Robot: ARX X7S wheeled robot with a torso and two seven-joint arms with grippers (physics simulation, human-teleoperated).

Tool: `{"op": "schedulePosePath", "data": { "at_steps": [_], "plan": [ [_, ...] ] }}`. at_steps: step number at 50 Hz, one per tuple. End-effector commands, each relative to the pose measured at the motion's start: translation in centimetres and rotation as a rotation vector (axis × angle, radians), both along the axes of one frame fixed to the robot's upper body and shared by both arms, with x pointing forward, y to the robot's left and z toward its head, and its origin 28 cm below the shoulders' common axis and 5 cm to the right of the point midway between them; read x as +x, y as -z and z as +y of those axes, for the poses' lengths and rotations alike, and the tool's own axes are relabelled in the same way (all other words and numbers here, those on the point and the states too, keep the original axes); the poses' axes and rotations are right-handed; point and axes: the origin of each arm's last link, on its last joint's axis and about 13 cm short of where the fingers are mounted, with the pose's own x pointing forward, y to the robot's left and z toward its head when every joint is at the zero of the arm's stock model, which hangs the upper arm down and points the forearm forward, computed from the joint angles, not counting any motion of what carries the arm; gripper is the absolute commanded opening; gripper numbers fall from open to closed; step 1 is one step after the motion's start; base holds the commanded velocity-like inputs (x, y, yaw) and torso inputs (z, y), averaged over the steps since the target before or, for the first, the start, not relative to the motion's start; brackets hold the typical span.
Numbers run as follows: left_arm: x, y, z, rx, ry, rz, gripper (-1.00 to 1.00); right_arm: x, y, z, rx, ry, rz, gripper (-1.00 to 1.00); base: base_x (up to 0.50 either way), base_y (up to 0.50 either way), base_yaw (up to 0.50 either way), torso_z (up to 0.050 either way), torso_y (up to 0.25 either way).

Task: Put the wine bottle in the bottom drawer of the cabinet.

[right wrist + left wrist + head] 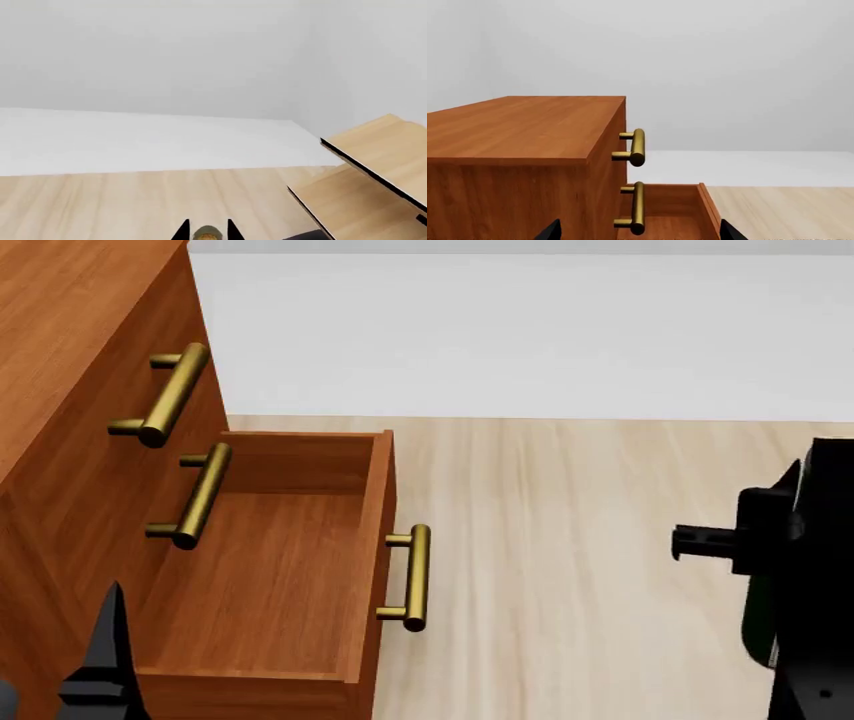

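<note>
Head view: pale wood floor point(561, 570) meets white wall; bottom drawer point(267, 570) open at 8 o'clock. Right gripper point(207, 231) pinches bottle point(207, 232); left gripper point(637, 235) spread, empty

Bottom drawer point(287, 580) stands pulled out of the cabinet point(74, 330), open upward; interior bare wood, no contents, unobstructed from above. Bounds: side walls, front panel with brass handle point(414, 577) projecting outward. The two upper handles point(171, 395) point(200, 495) jut over the drawer's rear portion, narrowing the entry near the cabinet face. Floor point(574, 540) to the robot's right of the drawer is open. Light-wood slanted rack point(363, 185) stands at the right gripper's side.
</note>
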Motion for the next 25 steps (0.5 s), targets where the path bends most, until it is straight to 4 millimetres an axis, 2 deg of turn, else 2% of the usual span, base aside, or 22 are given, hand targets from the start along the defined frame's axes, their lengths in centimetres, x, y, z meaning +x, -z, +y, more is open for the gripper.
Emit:
{"op": "schedulePosePath", "data": {
  "at_steps": [1, 6, 11, 20, 25],
  "plan": [
    [0.0, 0.0, 0.0, 0.003, -0.003, 0.003, 1.00, -0.1, -4.8, 1.5, -0.004, -0.099, -0.090, -1.00, 0.00, 0.00, 0.00, 0.000, 0.000],
    [0.1, 0.1, 0.1, -0.001, -0.005, 0.005, 1.00, -0.2, -6.7, 2.3, -0.017, -0.138, -0.107, -1.00, 0.00, 0.00, 0.00, 0.000, 0.000],
    [0.2, 0.3, 0.0, -0.002, -0.003, 0.010, 1.00, 0.0, -8.7, 2.8, 0.051, -0.193, -0.143, -1.00, 0.00, 0.00, 0.00, 0.000, 0.002],
    [0.2, 0.6, 0.1, -0.005, 0.001, 0.020, 1.00, 0.6, -12.1, 3.9, 0.005, -0.239, -0.154, -1.00, 0.00, 0.00, 0.00, 0.000, 0.000],
    [0.2, 0.8, 0.1, -0.008, 0.003, 0.019, 1.00, 0.7, -13.9, 4.5, 0.086, -0.302, -0.179, -1.00, 0.00, 0.00, 0.00, 0.000, 0.002]
  ]
}}
